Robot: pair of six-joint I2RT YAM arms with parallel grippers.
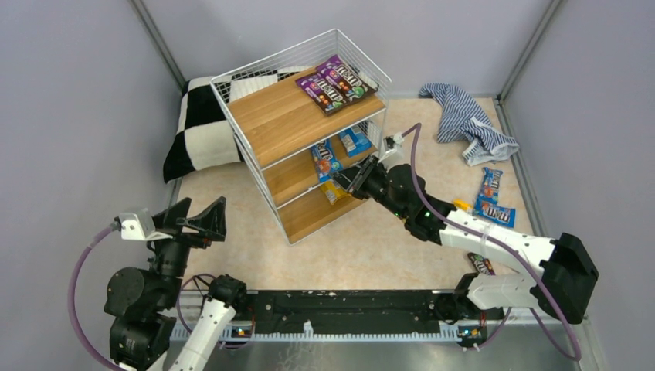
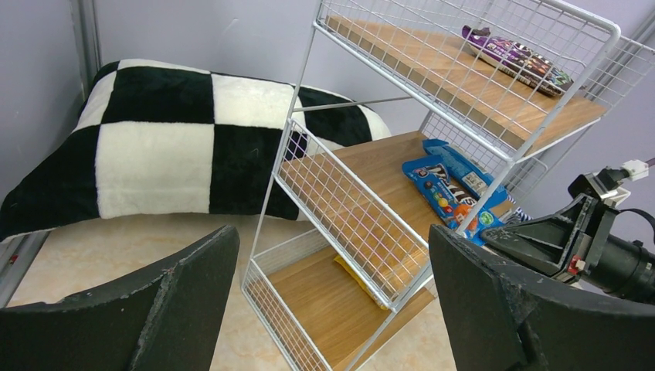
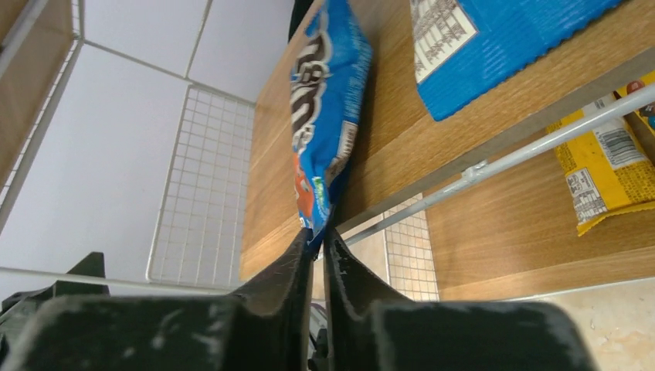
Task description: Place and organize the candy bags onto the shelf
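Observation:
The shelf (image 1: 270, 116) stands tilted at the back centre. Purple candy bags (image 1: 336, 83) lie on its top board, two blue ones (image 1: 354, 141) on the middle board and two yellow ones (image 1: 334, 192) on the bottom. My right gripper (image 3: 318, 236) is at the middle board's front edge, shut on the end of a blue bag (image 3: 324, 108) that stands on edge there. A second blue bag (image 3: 494, 46) lies flat beside it. My left gripper (image 2: 334, 236) hangs open and empty at the near left, facing the shelf (image 2: 463, 100).
More blue candy bags (image 1: 489, 197) lie on the table to the right, and a dark packet (image 1: 480, 263) lies by the right arm's base. A striped cloth (image 1: 467, 120) is at the back right. A checkered cushion (image 1: 197, 131) rests behind the shelf's left side.

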